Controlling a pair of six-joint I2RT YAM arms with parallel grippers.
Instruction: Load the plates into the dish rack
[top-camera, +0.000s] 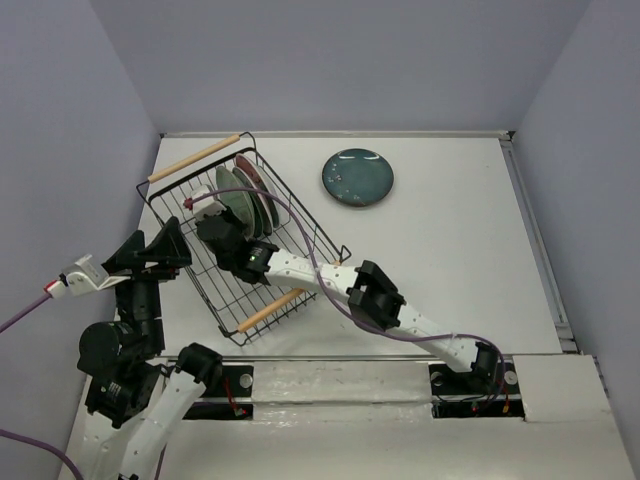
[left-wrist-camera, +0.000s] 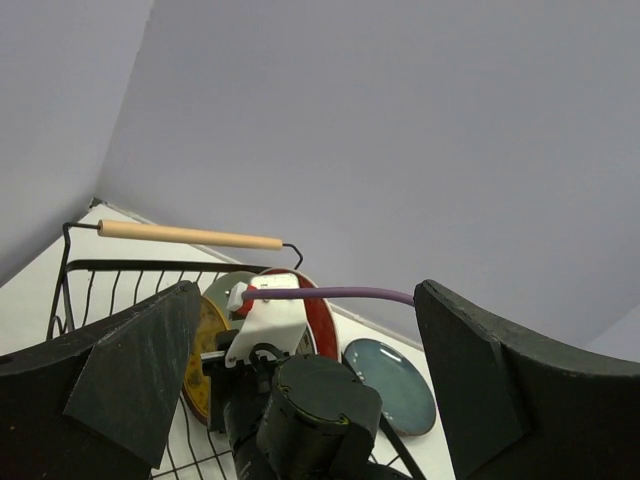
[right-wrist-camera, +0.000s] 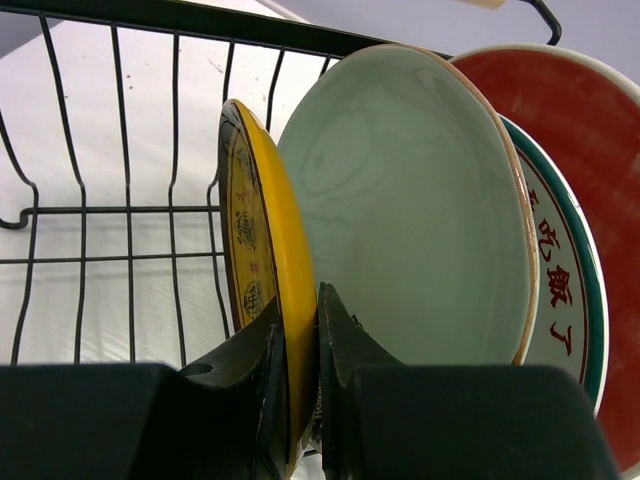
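The black wire dish rack (top-camera: 190, 215) with wooden rod handles stands at the table's left. Several plates stand on edge in it: a small yellow plate (right-wrist-camera: 270, 260), a pale mint plate (right-wrist-camera: 420, 200), a teal-rimmed patterned plate (right-wrist-camera: 565, 290) and a red plate (right-wrist-camera: 590, 120). My right gripper (right-wrist-camera: 300, 340) is inside the rack, shut on the yellow plate's rim. A dark teal plate (top-camera: 357, 176) lies flat on the table right of the rack. My left gripper (top-camera: 165, 250) is open and empty, held at the rack's left side.
The right arm (top-camera: 370, 295) stretches across the rack's near handle (top-camera: 270, 310). Walls close the table on the left, back and right. The far handle (top-camera: 195, 157) lies at the rack's back left corner.
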